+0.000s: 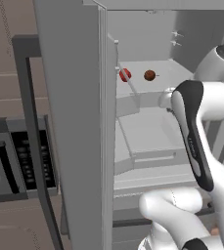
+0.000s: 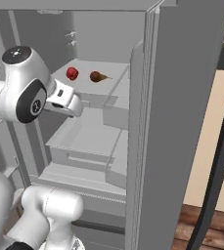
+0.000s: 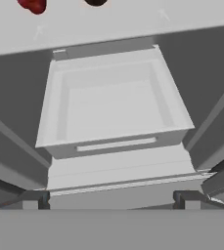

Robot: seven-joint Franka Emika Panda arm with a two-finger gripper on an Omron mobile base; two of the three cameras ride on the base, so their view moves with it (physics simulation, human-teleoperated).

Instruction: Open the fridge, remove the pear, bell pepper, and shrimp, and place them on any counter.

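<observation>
The fridge [image 1: 74,122] stands with both doors swung open. On a white shelf inside lie the red bell pepper [image 1: 125,74] [image 2: 72,73] and, just right of it, the brownish pear [image 1: 149,75] [image 2: 97,76]. Both peek in at the top edge of the hand view, the bell pepper [image 3: 33,5] left of the pear [image 3: 95,2]. My gripper [image 3: 111,199] is open and holds nothing, its two dark tips far apart. It hangs inside the fridge opening, above and in front of that shelf. The shrimp and the counter are out of view.
A shallow white bin [image 3: 113,112] sits on the level under the food shelf, straight ahead of the hand. The open left door [image 1: 69,146] and right door [image 2: 182,122] flank the arm. A grey microwave [image 1: 15,156] stands left of the fridge.
</observation>
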